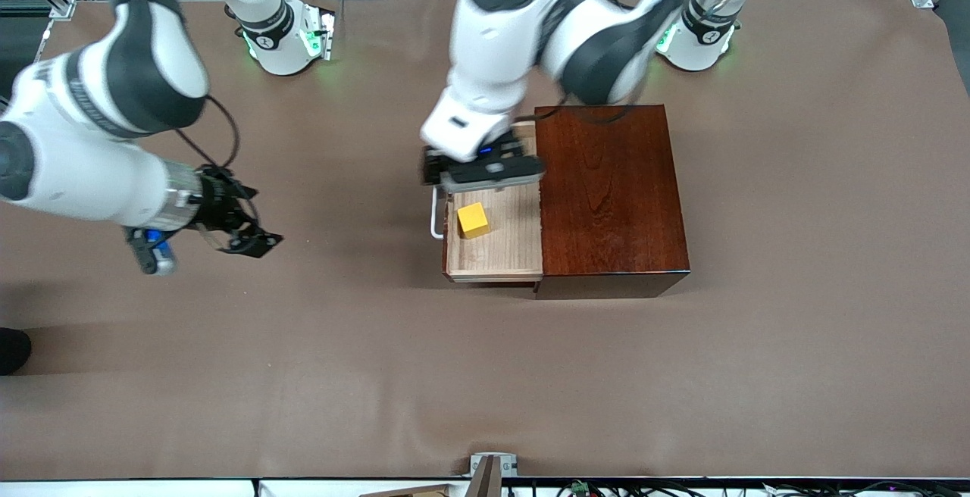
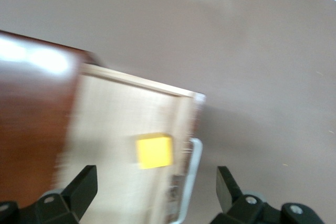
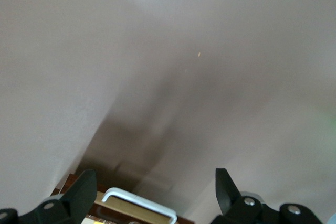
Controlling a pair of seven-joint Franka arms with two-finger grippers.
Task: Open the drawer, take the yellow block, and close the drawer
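Observation:
The drawer (image 1: 500,251) stands pulled out of the mahogany box (image 1: 610,194) toward the right arm's end of the table, its white handle (image 1: 435,218) leading. The yellow block (image 1: 473,220) lies in the pale tray. My left gripper (image 1: 485,177) hangs over the drawer's part farther from the front camera, beside the block. In the left wrist view it (image 2: 155,190) is open, with the block (image 2: 154,150), the tray (image 2: 110,124) and the handle (image 2: 192,174) below. My right gripper (image 1: 250,238) is open and empty over the bare table, apart from the drawer; its wrist view shows the handle (image 3: 139,203).
The brown table cover (image 1: 485,376) spreads around the box. The arm bases (image 1: 284,35) stand along the edge farthest from the front camera. A dark object (image 1: 14,349) shows at the table's right-arm end.

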